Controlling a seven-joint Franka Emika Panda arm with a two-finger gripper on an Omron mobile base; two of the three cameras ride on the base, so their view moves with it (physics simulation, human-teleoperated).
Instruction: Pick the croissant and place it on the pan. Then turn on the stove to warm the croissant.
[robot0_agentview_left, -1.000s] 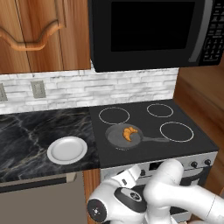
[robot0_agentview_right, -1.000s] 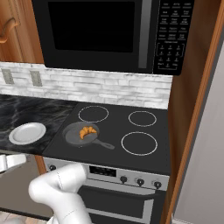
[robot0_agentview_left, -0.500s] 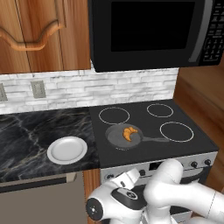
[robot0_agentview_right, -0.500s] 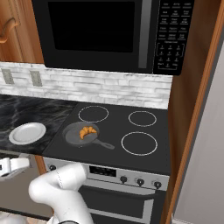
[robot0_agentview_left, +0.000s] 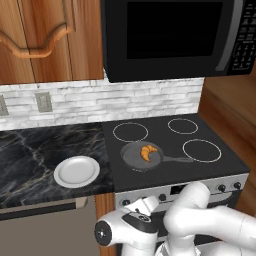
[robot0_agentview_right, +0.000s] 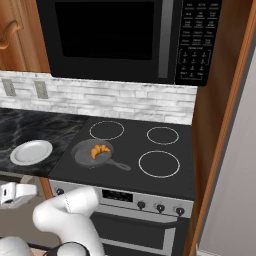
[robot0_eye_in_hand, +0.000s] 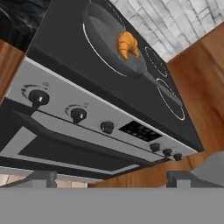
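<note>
The golden croissant lies inside the dark round pan. The pan rests on the front left burner of the black stove, with its handle pointing right. My gripper is open and holds nothing. It hangs low in front of the stove's silver front panel, below its row of black knobs. The nearest knob is at the left end of that row.
A white plate sits on the dark marble counter left of the stove. A black microwave hangs above the burners. A wooden cabinet wall closes off the stove's right side, and the oven door lies under the knobs.
The arm has folded lower in front of the stove, and the hand has come in at the left edge of the right base view. Croissant and pan have not moved.
</note>
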